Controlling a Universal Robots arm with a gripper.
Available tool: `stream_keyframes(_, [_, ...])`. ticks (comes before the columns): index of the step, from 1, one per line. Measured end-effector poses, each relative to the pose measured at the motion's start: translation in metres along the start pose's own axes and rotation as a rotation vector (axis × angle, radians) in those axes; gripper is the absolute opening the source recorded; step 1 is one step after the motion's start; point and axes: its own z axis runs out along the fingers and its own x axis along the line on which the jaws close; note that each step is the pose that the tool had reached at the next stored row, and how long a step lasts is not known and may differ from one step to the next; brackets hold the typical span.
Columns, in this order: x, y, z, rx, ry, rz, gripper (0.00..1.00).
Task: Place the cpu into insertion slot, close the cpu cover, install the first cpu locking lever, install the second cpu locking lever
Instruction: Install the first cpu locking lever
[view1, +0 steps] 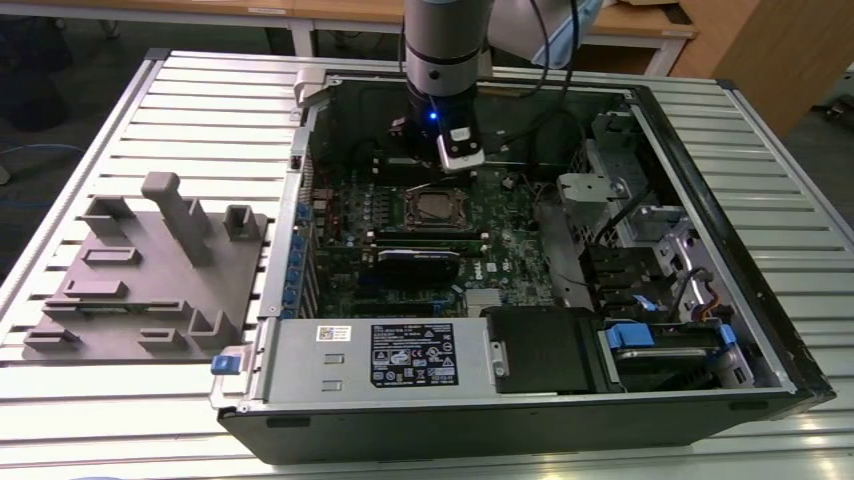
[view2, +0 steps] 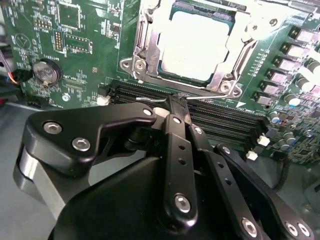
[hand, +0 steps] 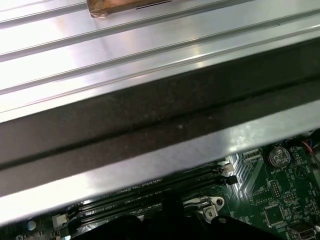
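Silvery-grey metal marked the top of the small square cpu (view2: 197, 45), which lay seated in the square insertion slot (view1: 434, 208) on the green motherboard (view2: 75, 45). The thin dark-grey metal cpu cover (view2: 144, 50) lay down flat around it, the chip showing through its window.

In the second wrist view the black two-fingered gripper (view2: 177, 102) stood at the socket's near edge. Its fingers (view2: 172, 135) were drawn together with no gap visible between them. Their tips met a thin silver wire locking lever (view2: 147, 99) that ran along that edge. Whether the tips pinched the wire or merely pressed against it could not be told.

Long narrow black memory slots (view2: 225, 117) lay just beside the lever, directly under the fingertips.

Likely hazards:
- **Lever slip.** The wire was thin and presumably sprung. With so little contact at the closed tips it could slip free and snap back, leaving the cover unclamped.
- **Skid onto the slots.** A slip could send the tips into the memory slots or their white end latches (view2: 251, 155).
- **Missed hook.** If the lever's bent end passed beside its retaining tab instead of under it, the lever would appear down yet hold nothing.
- **Uneven load.** Pressing one lever home while the other side was loose could tilt the cover and load the chip unevenly on its pin field.

In the exterior view the arm reached down into the open black computer case (view1: 747, 300), whose walls left little lateral room for correction.
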Motion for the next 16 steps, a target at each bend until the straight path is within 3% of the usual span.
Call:
stream_keyframes(10, [0.0015,0.0003,0.0006,0.0016,-0.011,0.066,0.1])
stream_keyframes(16, [0.0016,0.0002,0.0013,0.0031,-0.021,0.126,0.1])
